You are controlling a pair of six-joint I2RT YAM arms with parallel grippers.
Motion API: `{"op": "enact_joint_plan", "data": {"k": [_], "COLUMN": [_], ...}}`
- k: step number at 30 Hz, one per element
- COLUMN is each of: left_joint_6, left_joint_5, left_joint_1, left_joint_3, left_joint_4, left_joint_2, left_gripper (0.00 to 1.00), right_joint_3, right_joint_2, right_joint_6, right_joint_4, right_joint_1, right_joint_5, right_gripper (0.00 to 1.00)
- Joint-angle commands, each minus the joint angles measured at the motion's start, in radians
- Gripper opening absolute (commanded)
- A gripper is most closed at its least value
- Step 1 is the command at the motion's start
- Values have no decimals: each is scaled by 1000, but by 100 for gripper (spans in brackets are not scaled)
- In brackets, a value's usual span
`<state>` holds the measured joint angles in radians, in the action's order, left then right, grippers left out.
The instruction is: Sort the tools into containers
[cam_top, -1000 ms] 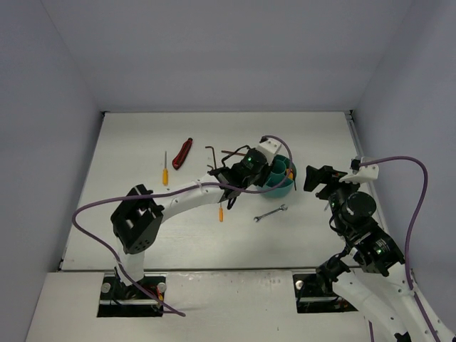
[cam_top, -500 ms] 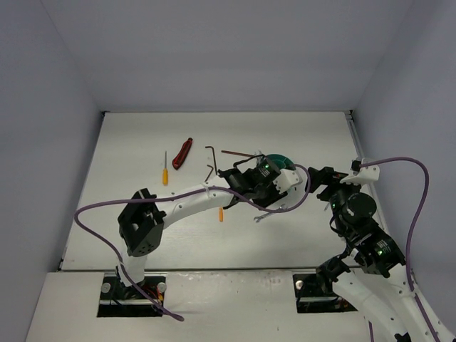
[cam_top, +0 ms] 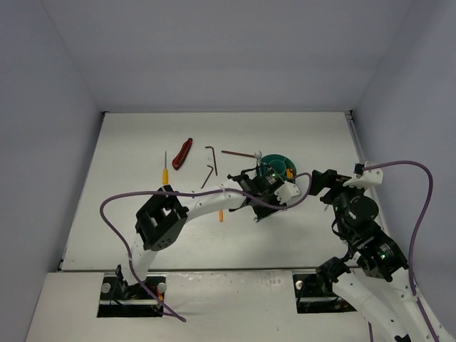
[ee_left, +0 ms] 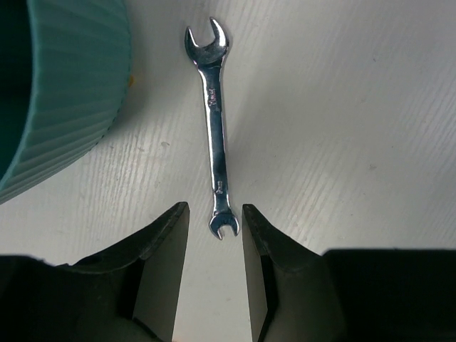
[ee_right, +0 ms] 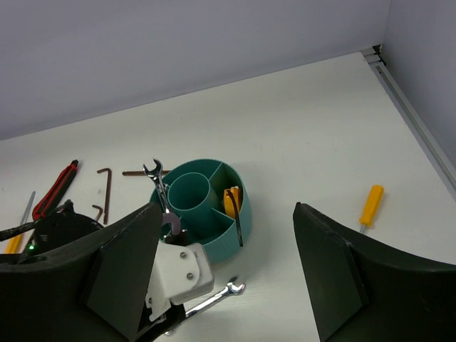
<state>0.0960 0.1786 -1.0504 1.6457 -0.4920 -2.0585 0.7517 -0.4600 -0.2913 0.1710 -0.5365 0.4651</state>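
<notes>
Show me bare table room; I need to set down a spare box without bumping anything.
Free: the far strip behind the hex keys and tub; the near-left corner, left of the left arm. Crowded: around the tub, with the wrench and right arm.

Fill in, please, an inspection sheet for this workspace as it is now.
Surface: white table, no spills seen.
Job's things: teal tub holds an upright wrench, an orange item and a dark hex key; a silver wrench lies beside the tub; a red-and-black tool, three hex keys and three orange screwdrivers lie loose.
Clutter: nothing seen.
Grippers: left gripper open, its fingers either side of the silver wrench's end; right gripper open, empty.
Cables: purple cables loop off both arms.
Surroundings: pale walls, bare.
</notes>
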Motion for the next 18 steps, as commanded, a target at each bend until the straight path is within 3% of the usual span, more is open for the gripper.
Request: {"op": "enact_joint_plan", "data": {"k": [1,11,18], "left_joint_6": [8,-22,-35], "left_joint_5": [38,22,15], "left_joint_1": [-2,16,22], "left_joint_3": [48,47,-36], "left_joint_4": [10,7,6], "left_joint_2": [-28,-95,-52], "left_gripper": [32,32,11], "right_joint_3": [19,15,21], "right_joint_2": [-5,-16,-23], "right_joint_6": [-27,-26,-22], "right_joint_4": [-85,-84,-84], "right_joint_1": [-2,-2,-2], "right_joint_5": [-1,0,8], "right_gripper": [72,72,72]}}
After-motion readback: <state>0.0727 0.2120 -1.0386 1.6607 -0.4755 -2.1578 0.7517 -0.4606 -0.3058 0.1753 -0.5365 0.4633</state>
